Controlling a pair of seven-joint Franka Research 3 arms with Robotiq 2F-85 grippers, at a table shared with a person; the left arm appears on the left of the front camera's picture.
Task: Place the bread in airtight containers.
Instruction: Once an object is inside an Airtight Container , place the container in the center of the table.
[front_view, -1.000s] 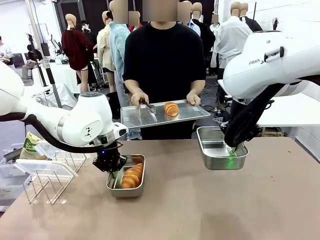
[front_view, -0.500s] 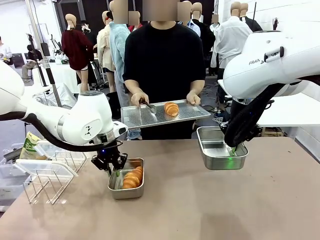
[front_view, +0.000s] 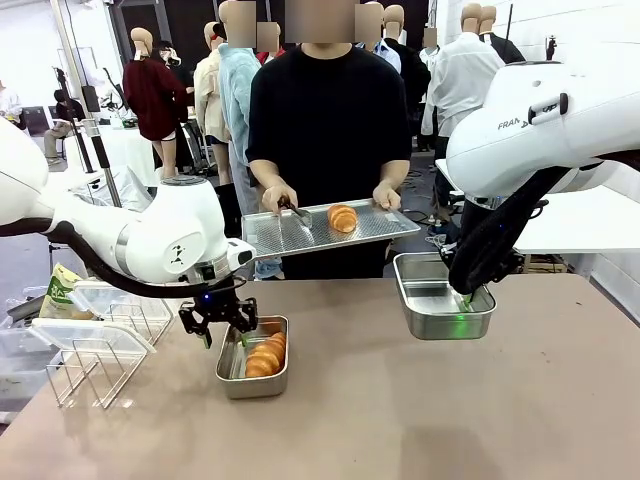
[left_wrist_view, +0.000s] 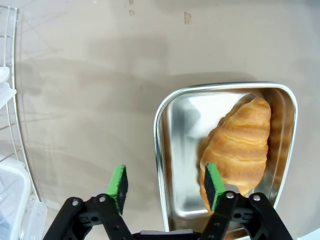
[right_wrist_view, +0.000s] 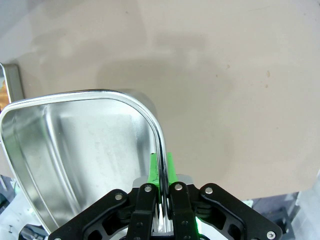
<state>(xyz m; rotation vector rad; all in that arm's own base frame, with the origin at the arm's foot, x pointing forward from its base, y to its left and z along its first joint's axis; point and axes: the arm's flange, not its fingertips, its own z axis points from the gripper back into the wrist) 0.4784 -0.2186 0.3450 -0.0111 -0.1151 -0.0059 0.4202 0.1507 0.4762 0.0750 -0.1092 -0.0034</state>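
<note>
**Two steel containers, one roll to each.** My left gripper (front_view: 218, 322) hangs empty with its jaws apart, just above the left wall of the left container (front_view: 250, 388). That container stands on the table (front_view: 420, 420) with the first roll (front_view: 264, 355) lying lengthwise inside it. In the left wrist view, one green pad (left_wrist_view: 214, 180) sits over the roll's end and the other over bare table, so the container's long wall lies between them.

My right gripper (right_wrist_view: 161, 167) is clamped on the side wall of the right container (right_wrist_view: 75, 135), one pad inside and one outside. This container is empty and, as I judge it, raised a little off the table toward the person (front_view: 328, 120). The person holds a flat steel tray (front_view: 290, 235) with the second roll (front_view: 342, 217) on it, and tongs (front_view: 293, 209) in one hand. Neither container has a lid on.

**Step in hand, as I judge it:** presenting the empty container for the second roll. To do this well, I should hold it level and motionless, mouth up, near the tray's edge. I should not loosen the clamp, since a grip on one wall lets the far end sag when the roll lands. The left gripper should rise straight clear, so that its pad neither drags the roll nor catches the rim.
</note>
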